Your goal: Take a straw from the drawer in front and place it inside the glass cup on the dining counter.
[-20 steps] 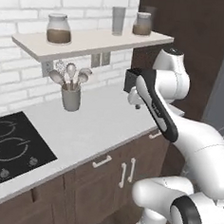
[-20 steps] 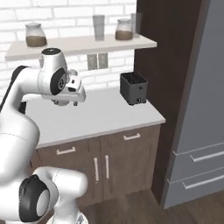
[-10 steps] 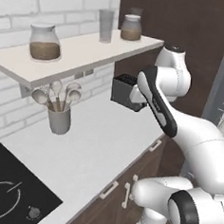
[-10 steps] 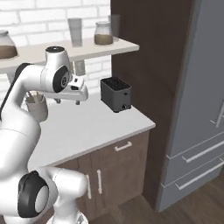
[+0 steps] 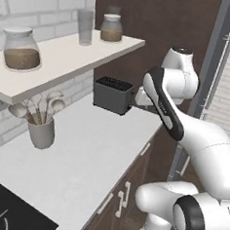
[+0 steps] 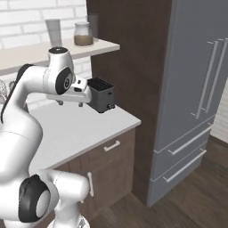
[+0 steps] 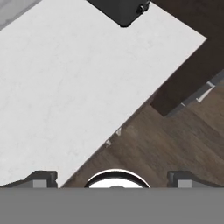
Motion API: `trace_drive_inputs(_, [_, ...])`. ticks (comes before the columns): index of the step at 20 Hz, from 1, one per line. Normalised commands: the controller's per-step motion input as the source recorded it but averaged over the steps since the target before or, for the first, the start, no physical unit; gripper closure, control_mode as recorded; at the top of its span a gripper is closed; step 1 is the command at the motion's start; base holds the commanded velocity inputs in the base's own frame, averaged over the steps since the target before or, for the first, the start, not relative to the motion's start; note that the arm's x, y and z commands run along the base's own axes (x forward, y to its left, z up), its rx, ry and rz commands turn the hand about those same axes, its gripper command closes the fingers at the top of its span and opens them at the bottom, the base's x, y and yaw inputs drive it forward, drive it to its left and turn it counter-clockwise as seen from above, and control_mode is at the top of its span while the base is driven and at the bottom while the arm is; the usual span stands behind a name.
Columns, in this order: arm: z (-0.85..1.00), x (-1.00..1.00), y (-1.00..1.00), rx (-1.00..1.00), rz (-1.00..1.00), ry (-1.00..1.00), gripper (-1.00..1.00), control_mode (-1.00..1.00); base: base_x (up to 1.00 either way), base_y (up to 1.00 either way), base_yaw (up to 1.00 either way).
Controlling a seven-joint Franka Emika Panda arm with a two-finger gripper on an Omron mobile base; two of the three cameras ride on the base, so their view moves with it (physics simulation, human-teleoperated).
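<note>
Gripper (image 7: 112,177): jaws spread wide, nothing between them; its dark tips sit far apart at the bottom of the hand view, pointing down over the worktop edge.
Arm (image 5: 162,103): folded high at right of frame in the left base view, hand tucked beside the toaster; judged a carry posture, not a reach.
Worktop (image 7: 74,83): plain white, upper left of the hand view; bare where the hand looks.
Toaster (image 5: 112,95): black, set at the worktop's end against the dark tall cabinet.
Drawer (image 6: 107,149): closed, bar handle facing out, centre of the right base view; judged the one to open.
Straw: presumably inside the shut drawer; cannot confirm.
Utensil pot (image 5: 41,132): grey, left of frame, holding spoons.
Shelf jars (image 5: 22,52): lidded, brown contents part-filling each.
Tumbler (image 5: 85,26): greyish, on the shelf, looks empty.
Fridge (image 6: 198,89): grey, right of frame, doors shut.
</note>
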Motion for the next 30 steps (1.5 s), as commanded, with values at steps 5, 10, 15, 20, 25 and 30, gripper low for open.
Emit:
trace_drive_inputs(5, [0.00, 0.00, 0.00, 0.00, 0.00, 0.00, -1.00, 1.00, 0.12, 0.44, -0.19])
trace_drive_inputs(10, [-0.84, 0.39, -0.03, 0.09, -0.12, 0.03, -1.00, -1.00, 0.00, 0.00, 0.00])
trace_drive_inputs(15, [-1.00, 0.35, -0.72, 0.33, -0.03, 0.16, -1.00, -1.00, 0.00, 0.00, 0.00])
trace_drive_inputs(20, [-0.96, 0.11, -0.65, 0.32, 0.00, 0.19, -1.00, -1.00, 0.00, 0.00, 0.00])
trace_drive_inputs(25, [-0.83, 0.05, -0.40, 0.32, 0.00, 0.07, -1.00, -1.00, 0.00, 0.00, 0.00])
trace_drive_inputs(30, [-0.72, 0.07, -0.11, 0.27, 0.00, -0.03, -1.00, -1.00, 0.00, 0.00, 0.00])
